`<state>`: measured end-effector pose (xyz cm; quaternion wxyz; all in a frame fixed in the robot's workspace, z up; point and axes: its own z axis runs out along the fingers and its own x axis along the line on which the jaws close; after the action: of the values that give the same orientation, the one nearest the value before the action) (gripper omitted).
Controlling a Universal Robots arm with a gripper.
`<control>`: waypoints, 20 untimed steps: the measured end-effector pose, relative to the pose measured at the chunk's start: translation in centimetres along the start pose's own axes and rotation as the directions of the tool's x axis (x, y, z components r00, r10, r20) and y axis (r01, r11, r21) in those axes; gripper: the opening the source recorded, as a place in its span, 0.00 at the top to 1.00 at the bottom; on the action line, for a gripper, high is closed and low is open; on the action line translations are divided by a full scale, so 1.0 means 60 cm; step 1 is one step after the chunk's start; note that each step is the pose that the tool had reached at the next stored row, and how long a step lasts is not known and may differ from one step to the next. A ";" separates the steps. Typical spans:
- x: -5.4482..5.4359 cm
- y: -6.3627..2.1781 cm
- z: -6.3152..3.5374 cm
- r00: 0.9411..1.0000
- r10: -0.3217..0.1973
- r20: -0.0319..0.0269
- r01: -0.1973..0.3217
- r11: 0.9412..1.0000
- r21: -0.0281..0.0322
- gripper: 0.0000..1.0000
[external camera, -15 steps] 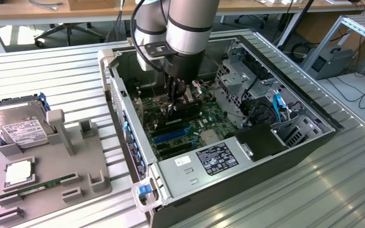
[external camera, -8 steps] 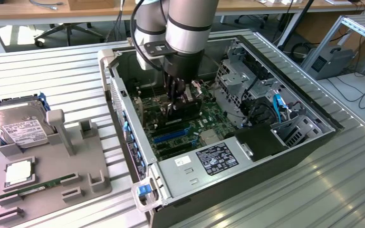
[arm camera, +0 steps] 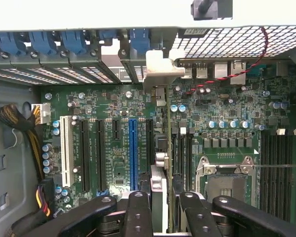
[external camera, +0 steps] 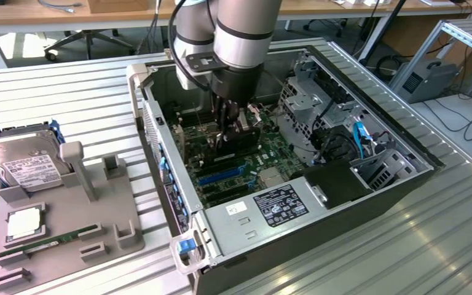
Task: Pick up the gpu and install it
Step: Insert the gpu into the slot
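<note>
Tool (arm camera: 163,207) clamped on gpu (arm camera: 159,163) edge-on over motherboard (arm camera: 227,128) — slight tilt could miss slot, jam bracket.

The arm's tool (external camera: 234,132) hides most of the gpu (external camera: 240,142) inside the case (external camera: 318,203).

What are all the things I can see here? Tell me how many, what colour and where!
computer case: one, grey and black, open, on the slatted table.
motherboard: one, green, inside the case.
blue slot: one, blue, on the motherboard.
gpu: one, black and green, edge-on over the slots, between the fingers.
grey holder tray: one, grey, at the exterior view's left.
hard drive: one, silver with white label, on the tray.
RAM stick: one, green, on the tray.
gripper: one, black fingers clamping the gpu.
</note>
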<state>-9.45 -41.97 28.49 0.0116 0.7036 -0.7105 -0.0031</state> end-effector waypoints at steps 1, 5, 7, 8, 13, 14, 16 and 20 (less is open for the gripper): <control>0.000 0.000 0.000 1.000 0.000 0.000 0.000 1.000 0.000 0.73; -0.001 0.000 0.000 1.000 0.000 0.000 0.000 1.000 0.000 0.73; 0.000 0.000 0.000 1.000 0.000 0.000 0.000 1.000 0.000 0.73; 0.000 0.000 0.000 1.000 0.000 0.000 0.000 1.000 0.000 0.73; 0.006 0.000 0.000 1.000 0.000 0.000 0.000 1.000 0.000 0.73; 0.008 0.000 0.000 1.000 0.000 0.000 0.000 1.000 0.000 0.73; 0.011 0.000 0.000 1.000 0.000 0.000 0.000 1.000 0.000 0.73; 0.016 0.000 0.000 1.000 0.000 0.000 0.000 1.000 0.000 0.73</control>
<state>-9.44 -42.93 28.49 0.0115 0.7036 -0.7105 -0.0031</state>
